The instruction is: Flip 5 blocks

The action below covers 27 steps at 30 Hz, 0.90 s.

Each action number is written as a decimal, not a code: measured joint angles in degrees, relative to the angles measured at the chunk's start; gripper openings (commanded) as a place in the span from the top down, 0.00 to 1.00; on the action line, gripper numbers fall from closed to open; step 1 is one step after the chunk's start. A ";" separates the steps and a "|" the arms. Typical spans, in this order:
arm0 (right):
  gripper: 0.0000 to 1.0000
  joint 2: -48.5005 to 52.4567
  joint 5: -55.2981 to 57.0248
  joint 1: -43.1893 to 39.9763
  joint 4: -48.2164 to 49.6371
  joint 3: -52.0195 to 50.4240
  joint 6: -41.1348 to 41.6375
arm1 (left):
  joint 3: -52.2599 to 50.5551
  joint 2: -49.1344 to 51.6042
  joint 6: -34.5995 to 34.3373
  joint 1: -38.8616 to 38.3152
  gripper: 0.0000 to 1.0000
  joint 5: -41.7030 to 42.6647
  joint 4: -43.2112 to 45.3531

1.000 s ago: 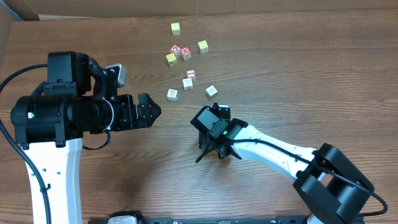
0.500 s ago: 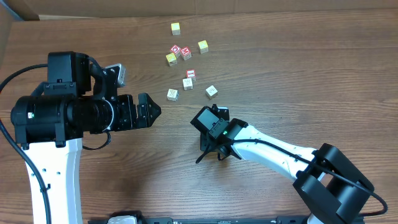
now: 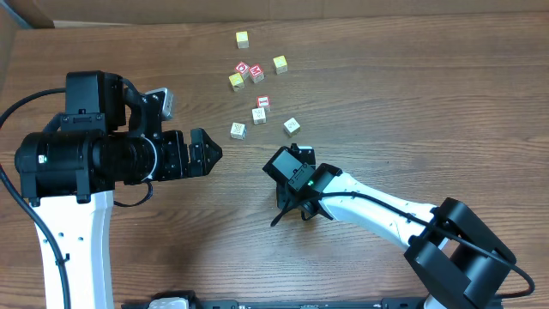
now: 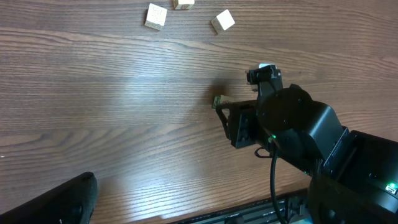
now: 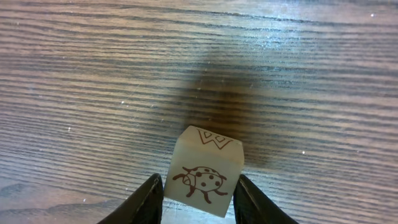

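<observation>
Within right pincer (image 5: 199, 200) — block (image 5: 206, 176), ladybug camera-ward

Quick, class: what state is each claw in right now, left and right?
Left claw: open, holding nothing.
Right claw: closed on a pale block with a ladybird drawing.

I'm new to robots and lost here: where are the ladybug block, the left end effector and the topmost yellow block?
ladybug block (image 5: 205, 177): right wrist view, on its ladybug face.
left end effector (image 3: 211, 152): overhead view, between its fingertips.
topmost yellow block (image 3: 243, 39): overhead view, on its top face.
</observation>
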 measured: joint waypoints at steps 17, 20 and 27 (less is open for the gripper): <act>0.61 0.00 0.20 0.02 -0.17 0.00 -3.67 | 0.00 0.00 0.00 0.00 0.00 0.00 0.00; 0.61 0.00 0.20 0.00 -0.22 0.00 -4.48 | 0.00 0.00 0.00 0.00 0.00 0.00 0.00; 0.61 0.00 0.42 0.00 -0.09 0.00 -6.97 | 0.00 0.00 0.00 0.00 0.00 0.00 0.00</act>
